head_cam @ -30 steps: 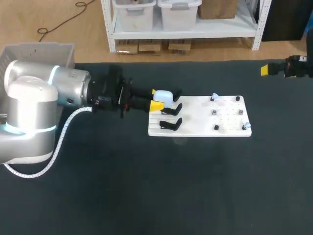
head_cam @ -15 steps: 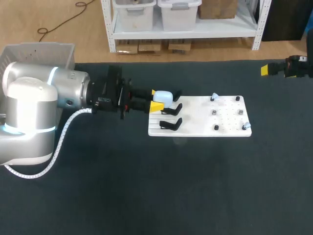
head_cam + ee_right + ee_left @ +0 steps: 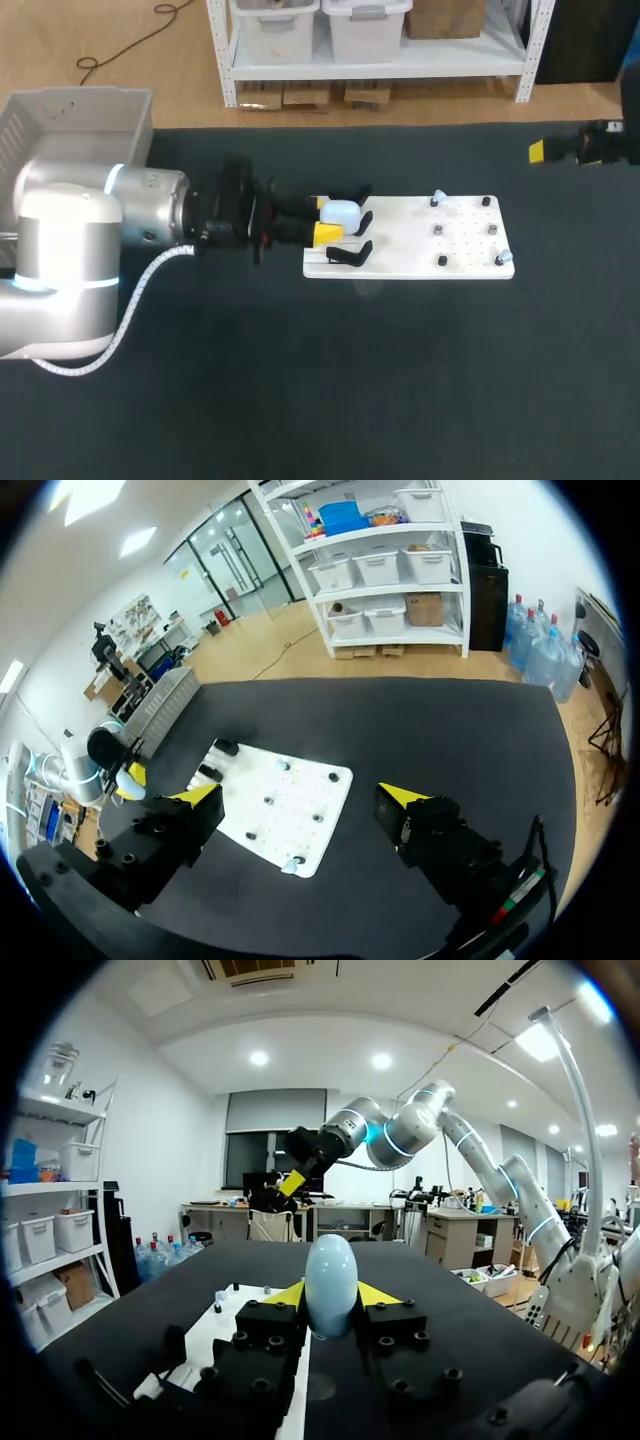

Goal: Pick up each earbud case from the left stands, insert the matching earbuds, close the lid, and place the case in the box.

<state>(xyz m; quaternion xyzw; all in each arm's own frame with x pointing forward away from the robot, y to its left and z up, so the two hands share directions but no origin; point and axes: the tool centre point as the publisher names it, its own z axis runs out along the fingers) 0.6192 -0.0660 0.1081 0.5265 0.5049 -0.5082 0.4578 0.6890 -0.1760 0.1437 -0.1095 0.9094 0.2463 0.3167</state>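
Note:
A pale blue earbud case (image 3: pixel 342 212) is held just off the far-left corner of the white board (image 3: pixel 420 240), above the black stands (image 3: pixel 350 253). My left gripper (image 3: pixel 325 220) is shut on it from both sides. In the left wrist view the case (image 3: pixel 330 1285) stands upright between the yellow fingertips (image 3: pixel 285 1295) of the left gripper (image 3: pixel 330 1300). Two small pale earbuds (image 3: pixel 438 197) (image 3: pixel 504 257) sit on pegs on the board's right half. My right gripper (image 3: pixel 545 148) hovers at the far right of the table; in its own view the right gripper (image 3: pixel 300 798) is open and empty, well above the board (image 3: pixel 280 805).
A grey plastic box (image 3: pixel 80 115) stands at the table's far left corner, behind my left arm. Dark pegs (image 3: pixel 442 261) dot the board's right half. The black tabletop (image 3: pixel 350 380) spreads wide in front of the board.
My left gripper has carried the case a little off the farthest stand, toward the near side. My right gripper has drifted slightly left.

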